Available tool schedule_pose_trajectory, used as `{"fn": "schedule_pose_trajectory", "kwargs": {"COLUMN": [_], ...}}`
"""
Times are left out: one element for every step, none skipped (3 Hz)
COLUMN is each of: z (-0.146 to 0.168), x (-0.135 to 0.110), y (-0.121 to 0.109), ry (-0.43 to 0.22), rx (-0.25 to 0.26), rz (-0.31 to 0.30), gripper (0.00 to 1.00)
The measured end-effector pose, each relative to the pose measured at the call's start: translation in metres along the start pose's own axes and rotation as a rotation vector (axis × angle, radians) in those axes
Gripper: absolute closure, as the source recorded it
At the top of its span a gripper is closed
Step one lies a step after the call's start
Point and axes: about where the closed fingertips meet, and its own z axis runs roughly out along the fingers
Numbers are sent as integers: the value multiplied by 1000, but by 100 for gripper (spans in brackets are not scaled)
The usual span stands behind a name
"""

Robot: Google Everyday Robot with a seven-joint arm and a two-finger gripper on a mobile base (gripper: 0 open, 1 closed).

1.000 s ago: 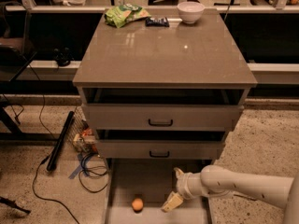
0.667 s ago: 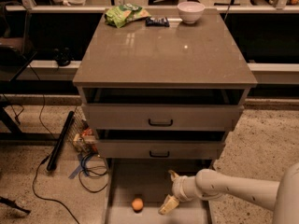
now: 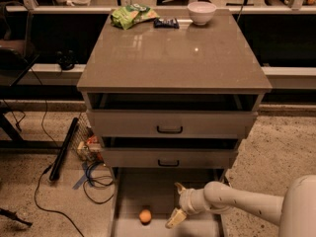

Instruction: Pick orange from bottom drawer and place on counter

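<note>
The orange is a small round fruit on the floor of the pulled-out bottom drawer, near its front left. My gripper hangs over the drawer just right of the orange, fingers spread apart and holding nothing; one fingertip points down to the drawer front, the other sits higher up. The arm comes in from the lower right. The counter is the glossy grey-brown top of the cabinet, above the two upper drawers.
On the counter's far edge sit a green snack bag, a dark wrapper and a white bowl. Cables, a black bar and clutter lie on the floor left of the cabinet.
My gripper has moved left over the bottom drawer, closer to the orange. The orange has not moved.
</note>
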Motion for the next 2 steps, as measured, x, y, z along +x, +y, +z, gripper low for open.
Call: {"fn": "schedule_pose_trajectory", "kwargs": {"z": [20,47], "x": [5,10], "y": [2,5], "ry": [-35,-101], "rx": [-29,-66], "rz": [-22,-62], "gripper": [0,0]}}
